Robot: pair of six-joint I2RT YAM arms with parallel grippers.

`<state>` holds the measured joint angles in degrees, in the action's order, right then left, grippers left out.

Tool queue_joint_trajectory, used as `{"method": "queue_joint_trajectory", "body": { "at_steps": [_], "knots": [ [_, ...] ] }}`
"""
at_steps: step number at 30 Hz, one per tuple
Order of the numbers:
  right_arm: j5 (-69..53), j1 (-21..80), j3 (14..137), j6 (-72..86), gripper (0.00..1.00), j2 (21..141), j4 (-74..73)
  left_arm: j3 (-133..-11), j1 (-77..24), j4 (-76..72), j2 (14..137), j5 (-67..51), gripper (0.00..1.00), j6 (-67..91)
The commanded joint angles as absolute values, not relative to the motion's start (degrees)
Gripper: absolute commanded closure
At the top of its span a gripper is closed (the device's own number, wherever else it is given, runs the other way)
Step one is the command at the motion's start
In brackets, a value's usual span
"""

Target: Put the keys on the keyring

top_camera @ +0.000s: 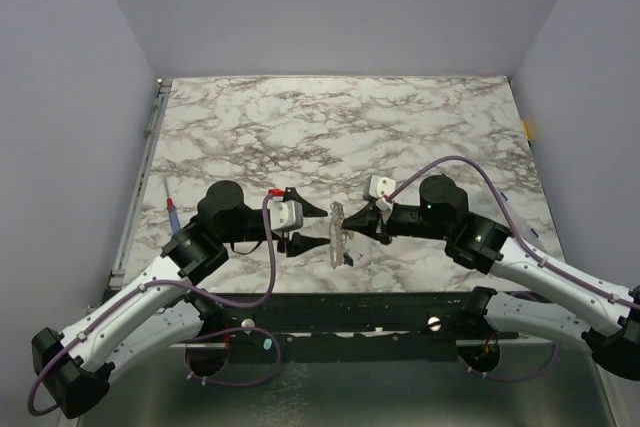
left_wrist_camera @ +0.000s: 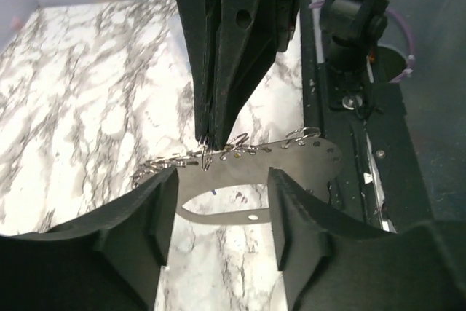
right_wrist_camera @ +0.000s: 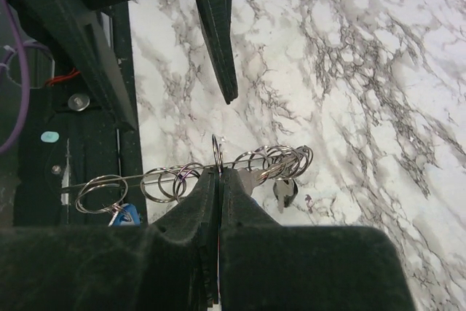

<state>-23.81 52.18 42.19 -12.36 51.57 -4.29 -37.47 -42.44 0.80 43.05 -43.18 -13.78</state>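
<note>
Bright, even overhead light; soft shadows; wrist cams' foreground dark, slightly blurred.

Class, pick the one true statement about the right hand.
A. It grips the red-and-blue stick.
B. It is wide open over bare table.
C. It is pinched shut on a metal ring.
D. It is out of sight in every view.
C: in the right wrist view the right hand has its fingers pressed together on a metal ring, while the red-and-blue stick lies by itself near the left edge of the table.
</note>
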Motion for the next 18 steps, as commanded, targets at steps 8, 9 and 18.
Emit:
{"method": "queue_joint_trajectory", "body": {
  "at_steps": [8, 9, 18],
  "knots": [
    [-19.8, 52.5, 58.9, -24.8, 0.99, 61.8, -22.1, -46.6, -42.4, 17.6, 44.4, -30.8, 0.42, -17.0],
    [-18.9, 52.5, 60.3, -26.0, 1.0, 63.1, -24.2, -47.0, -42.4, 18.0, 44.5, -30.6, 0.43, -16.9],
    [-10.7, 52.6, 70.4, -33.1, 0.99, 72.4, -35.6, -45.3, -42.4, 17.8, 42.3, -25.1, 0.5, -18.6]
  ]
}}
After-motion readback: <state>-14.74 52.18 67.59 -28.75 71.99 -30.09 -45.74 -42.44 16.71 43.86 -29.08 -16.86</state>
